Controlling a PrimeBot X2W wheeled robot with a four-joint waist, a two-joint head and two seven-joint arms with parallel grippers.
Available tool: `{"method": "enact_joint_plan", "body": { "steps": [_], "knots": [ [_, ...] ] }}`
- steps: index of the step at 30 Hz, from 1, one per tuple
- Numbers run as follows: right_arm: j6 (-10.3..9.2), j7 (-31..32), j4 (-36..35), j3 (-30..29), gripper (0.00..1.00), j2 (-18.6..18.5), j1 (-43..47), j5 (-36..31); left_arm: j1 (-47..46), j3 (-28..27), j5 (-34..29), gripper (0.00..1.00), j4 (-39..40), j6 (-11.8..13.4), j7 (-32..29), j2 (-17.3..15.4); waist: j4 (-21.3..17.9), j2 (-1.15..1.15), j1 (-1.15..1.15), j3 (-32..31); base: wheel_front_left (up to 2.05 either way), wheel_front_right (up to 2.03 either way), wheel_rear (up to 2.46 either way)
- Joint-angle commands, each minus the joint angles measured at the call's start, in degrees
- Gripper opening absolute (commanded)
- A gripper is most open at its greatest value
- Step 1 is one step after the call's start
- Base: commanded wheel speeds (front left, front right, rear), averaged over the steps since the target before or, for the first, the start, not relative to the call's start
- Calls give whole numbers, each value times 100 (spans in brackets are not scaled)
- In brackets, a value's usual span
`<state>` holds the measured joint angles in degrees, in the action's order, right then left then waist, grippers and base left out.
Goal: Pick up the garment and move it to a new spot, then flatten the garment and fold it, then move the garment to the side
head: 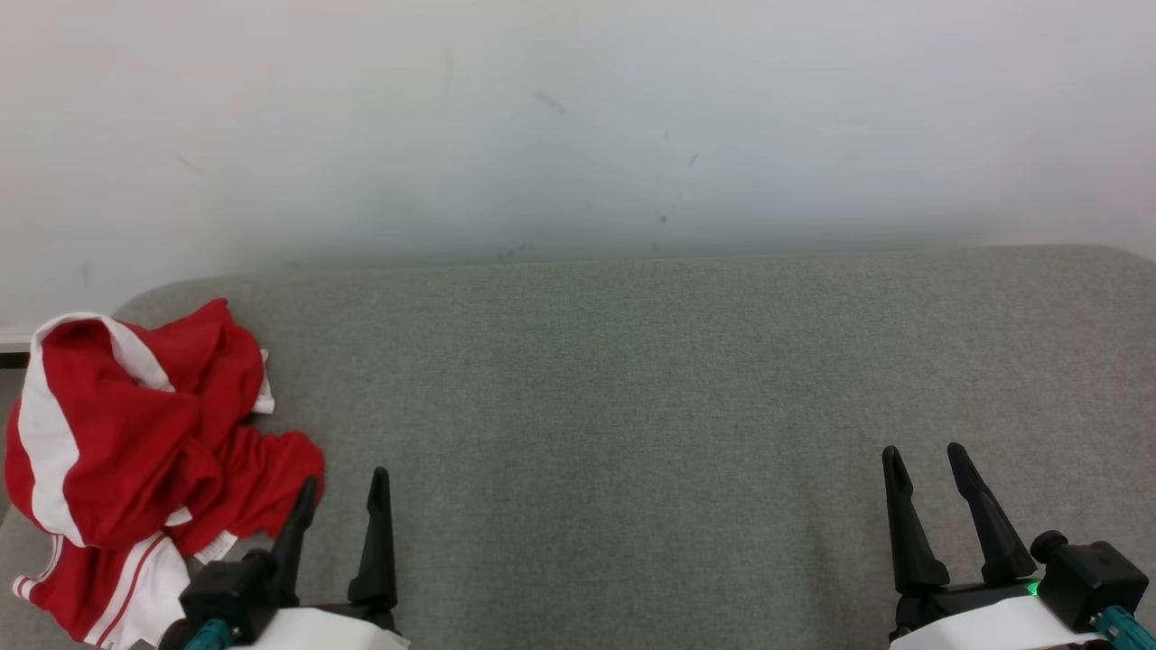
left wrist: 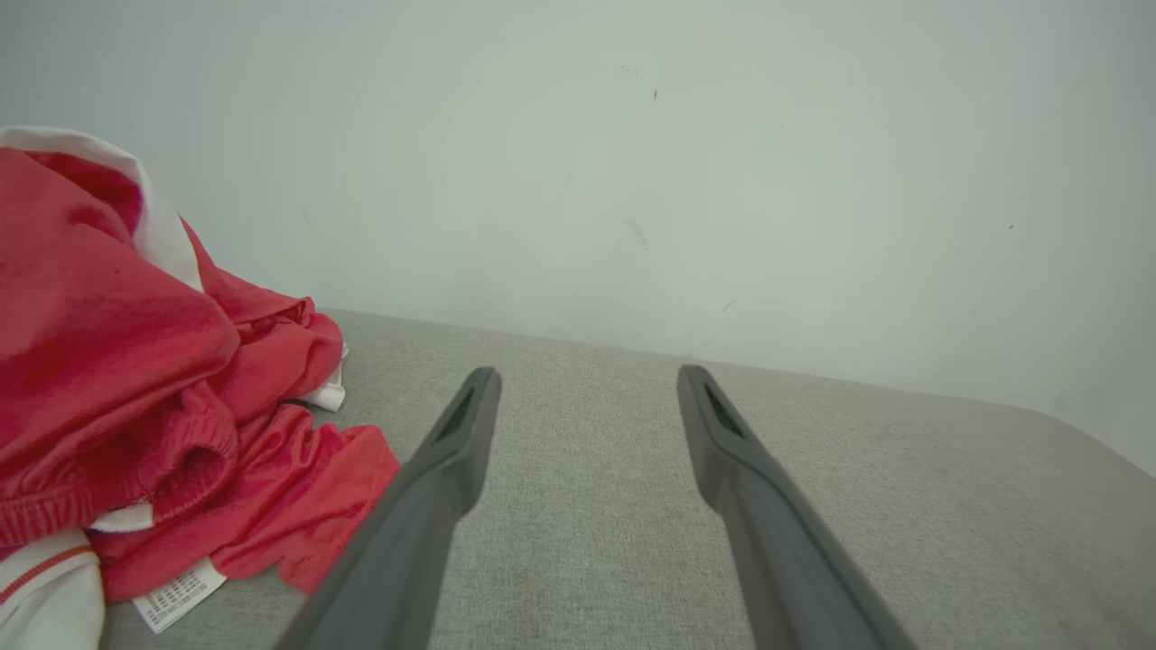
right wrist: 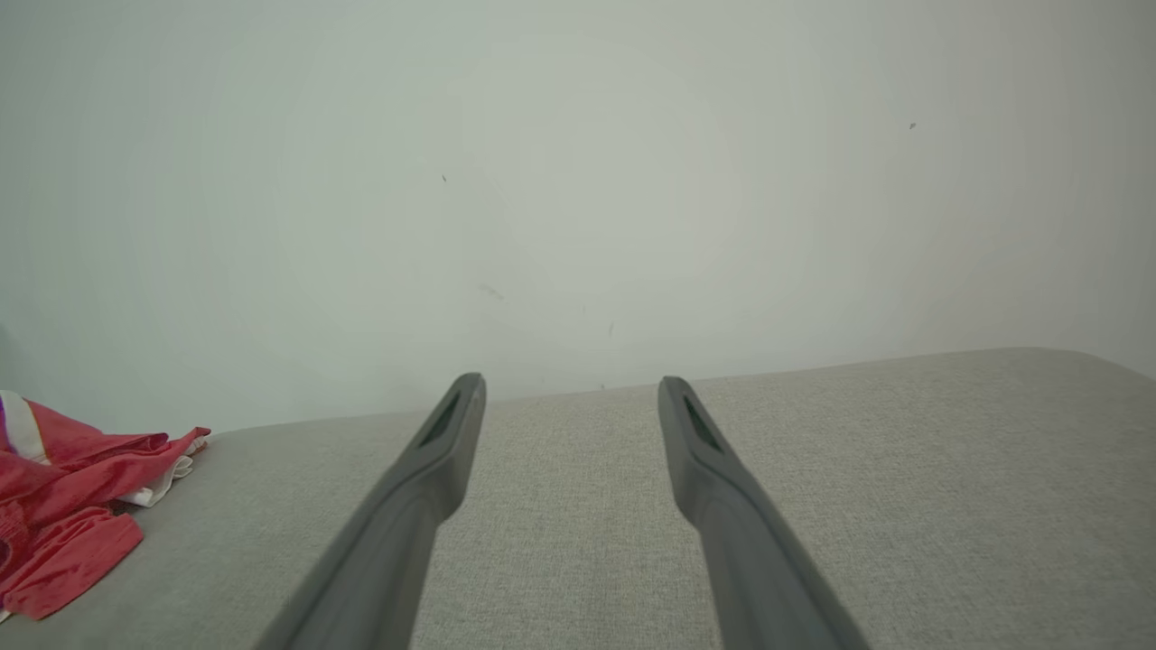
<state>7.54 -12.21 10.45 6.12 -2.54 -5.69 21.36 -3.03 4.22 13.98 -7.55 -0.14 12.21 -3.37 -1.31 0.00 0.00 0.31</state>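
Currently left gripper (head: 345, 476) has jaws spread wide, nothing between them. Crumpled red-and-white garment (head: 135, 433) lies just beside it on its left, one red fold right by the left finger; contact unclear. Right gripper (head: 922, 449) is also wide and empty, well apart from the garment. Grey cushion (head: 587, 406) lies under both, pale wall (head: 578, 117) beyond.

Even, soft light; faint shadows; sharp focus.
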Motion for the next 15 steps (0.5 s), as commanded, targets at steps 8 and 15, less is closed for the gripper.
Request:
{"method": "enact_joint_plan", "body": {
  "steps": [8, 15],
  "knots": [
    [-9, -143, -14, 94, 100, -49, 19, -386, -8, -78, -458, 100, 35, -12, 144, 3, 6, 0, 0, 1, 0, 0, 0],
    [-9, -225, -9, 165, 100, -53, -18, -605, -20, -116, -736, 100, 10, -18, 225, 15, 7, 0, 0, 10, 0, 0, 0]
  ]
}}
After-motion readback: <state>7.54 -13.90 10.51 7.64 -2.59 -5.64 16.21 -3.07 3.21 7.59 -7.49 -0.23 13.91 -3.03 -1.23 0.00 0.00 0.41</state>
